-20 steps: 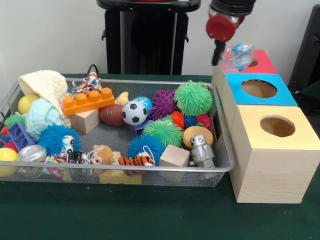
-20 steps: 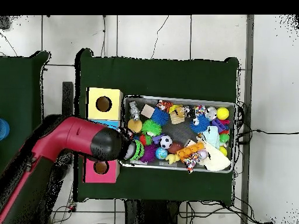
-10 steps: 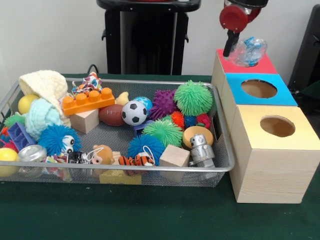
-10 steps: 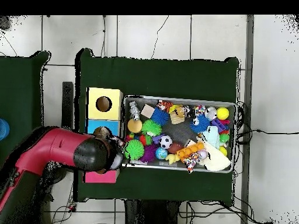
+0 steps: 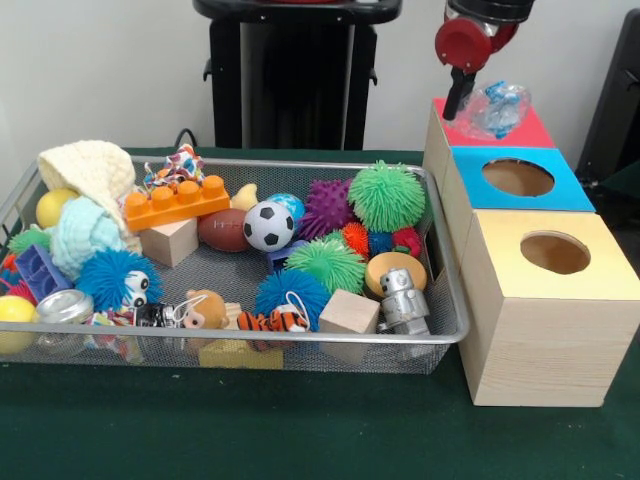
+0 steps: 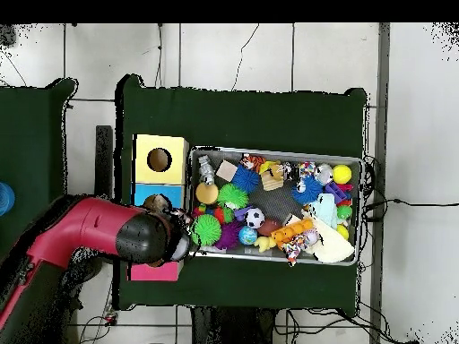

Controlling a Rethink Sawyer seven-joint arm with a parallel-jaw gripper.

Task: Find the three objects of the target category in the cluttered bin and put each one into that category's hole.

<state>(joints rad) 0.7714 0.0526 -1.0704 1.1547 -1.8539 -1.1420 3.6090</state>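
our claw hangs over the red box at the far end of the row, and it seems to be holding a crinkly clear-and-blue plastic thing; one dark finger shows at the thing's side, but the thing hides the rest, so we judge it gripped rather than see it pinched. the plastic thing sits just above the red top, about where that box's hole should be, though the hole itself is covered from us. in the overhead view the arm blocks part of the red box, and the claw too, so nothing more can be read there. next along the row stand the blue box and the yellow box, each with its hole open and nothing showing inside. beside them the wire bin is crowded: a green spiky ball, a soccer ball, an orange brick, a small silver robot, wooden cubes, fuzzy blue toys. as we judge it, one drop is at hand but not done; how many went in already, we cannot tell.
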